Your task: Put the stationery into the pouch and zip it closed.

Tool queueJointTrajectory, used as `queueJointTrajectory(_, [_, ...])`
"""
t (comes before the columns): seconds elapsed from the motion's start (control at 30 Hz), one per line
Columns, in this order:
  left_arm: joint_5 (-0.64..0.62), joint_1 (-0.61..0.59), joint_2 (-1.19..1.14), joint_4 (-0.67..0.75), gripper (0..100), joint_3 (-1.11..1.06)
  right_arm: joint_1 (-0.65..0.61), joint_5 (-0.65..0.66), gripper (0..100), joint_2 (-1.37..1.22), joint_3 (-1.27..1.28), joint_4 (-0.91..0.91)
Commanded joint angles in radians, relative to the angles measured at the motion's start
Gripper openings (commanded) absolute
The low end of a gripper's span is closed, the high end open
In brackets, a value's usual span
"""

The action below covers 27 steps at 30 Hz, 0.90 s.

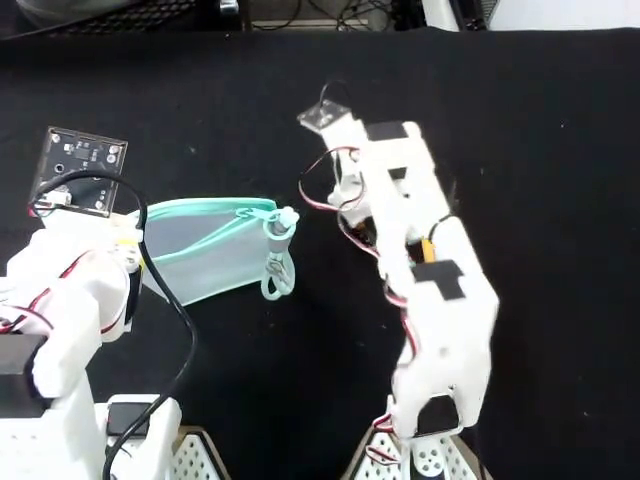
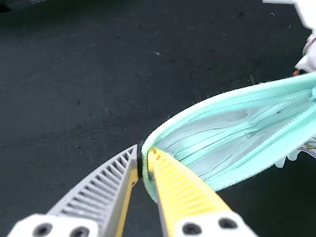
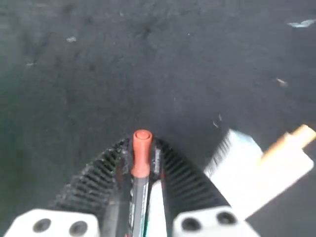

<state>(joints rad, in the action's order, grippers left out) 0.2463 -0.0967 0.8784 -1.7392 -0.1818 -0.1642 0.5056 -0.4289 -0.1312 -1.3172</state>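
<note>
While the mint-green pouch is held up over the black table, left of centre in the high view, its zip gapes open along the top edge, showing a pale lining. A looped strap hangs from its far end. The left gripper is pinched tight on the pouch's near end. The right gripper is clamped on a pen with an orange-red cap.

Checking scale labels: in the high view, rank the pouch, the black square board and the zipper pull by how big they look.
Largest to smallest:
1. pouch
2. black square board, one corner covered
3. zipper pull
</note>
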Motion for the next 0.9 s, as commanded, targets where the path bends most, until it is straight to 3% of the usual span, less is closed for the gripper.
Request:
queueJointTrajectory(0.0, [0.005,-0.007,-0.006,-0.011,3,-0.062,0.011,0.014,1.2,0.332,0.067,-0.038])
queueJointTrajectory(0.23, [0.002,-0.007,-0.006,-0.011,3,-0.064,-0.023,-0.008,1.2,0.97,0.208,-0.061])
queueJointTrajectory(0.43, [0.002,-0.007,-0.006,-0.011,3,-0.064,-0.178,-0.199,1.2,1.415,0.231,0.127])
queueJointTrajectory(0.67, [0.002,-0.007,-0.006,-0.011,3,-0.064,-0.428,-0.278,1.2,1.569,0.329,0.531])
queueJointTrajectory(0.87, [0.0,-0.007,-0.006,-0.011,3,-0.064,-0.681,-0.282,1.2,1.57,0.332,0.624])
